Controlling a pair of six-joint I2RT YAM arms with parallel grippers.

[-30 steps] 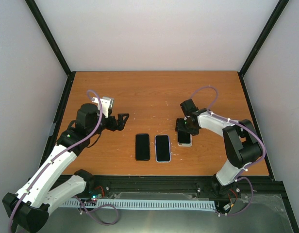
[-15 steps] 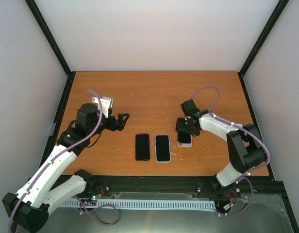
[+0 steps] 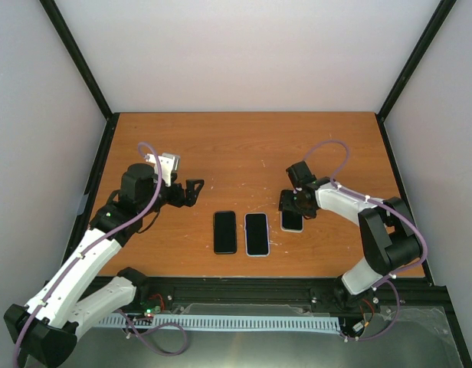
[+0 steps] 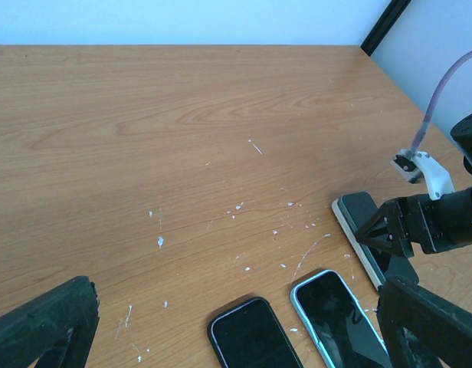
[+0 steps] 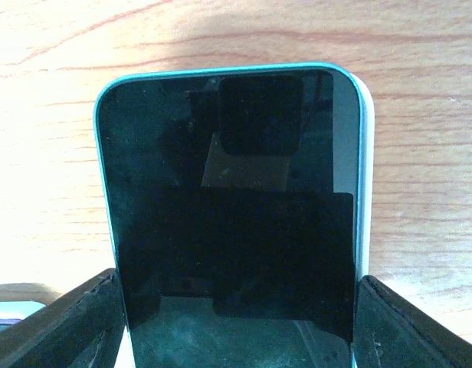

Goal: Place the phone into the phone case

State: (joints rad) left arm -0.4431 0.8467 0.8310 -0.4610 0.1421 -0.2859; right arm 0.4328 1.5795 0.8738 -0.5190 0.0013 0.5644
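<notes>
Our right gripper [image 3: 292, 208] is closed across the width of the phone [image 5: 236, 192], one finger against each long side about midway along its length. The phone is face up, with a black screen and a teal edge. It lies low over the counter [image 3: 244, 146], right of the middle, on top of what we take to be the phone case [image 4: 352, 234], a pale strip showing along both long sides. That rim peeks out on both sides, and we judge that the phone sits on the case, not clicked home; we cannot tell from these views whether any corner is already seated. So the carrying part looks done, and the aligning and pressing down are left. Just to the left lie two other handsets flat and side by side, a light-rimmed phone [image 3: 257, 234] and a dark phone [image 3: 224, 231], both untouched. Further left, our left gripper [image 3: 196, 192] hovers above bare wood with its fingers spread wide, holding nothing and well apart from the work
</notes>
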